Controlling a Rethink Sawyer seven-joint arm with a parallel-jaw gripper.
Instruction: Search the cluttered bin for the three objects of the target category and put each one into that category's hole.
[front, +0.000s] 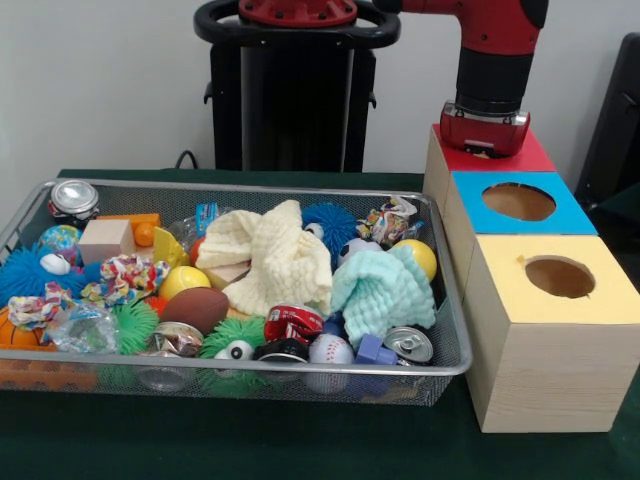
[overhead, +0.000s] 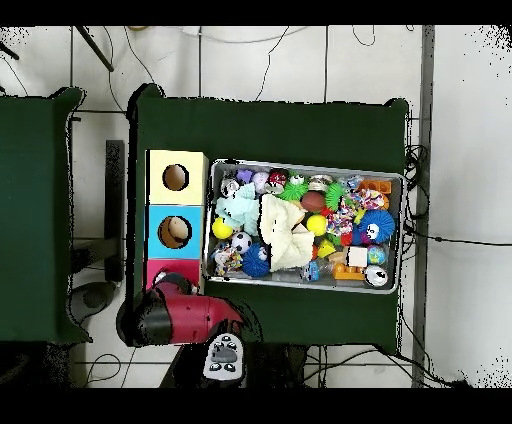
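Observation:
A wire mesh bin (front: 20, 215) (overhead: 403, 230) holds a jumble of toys. On top lie a cream cloth (front: 270, 255) (overhead: 285, 235) and a mint cloth (front: 380, 290) (overhead: 238, 210). Among them are a yellow ball (front: 420, 255), a brown football (front: 195, 308), a baseball (front: 330, 350), a crushed red can (front: 292, 322) and silver cans (front: 73, 199) (front: 408, 344). Beside the bin stand three wooden boxes with holes: yellow (front: 560, 277) (overhead: 176, 177), blue (front: 518, 201) (overhead: 174, 231) and red (front: 535, 158) (overhead: 160, 268). My gripper (front: 485, 135) (overhead: 168, 290) hangs low over the red box, its lower end hidden.
Spiky rubber balls in blue (front: 328, 222) and green (front: 135, 325), a wooden block (front: 105, 240) and a soccer ball (front: 355, 248) crowd the bin. Green cloth covers the table (front: 250, 440). My black pedestal stands behind the bin.

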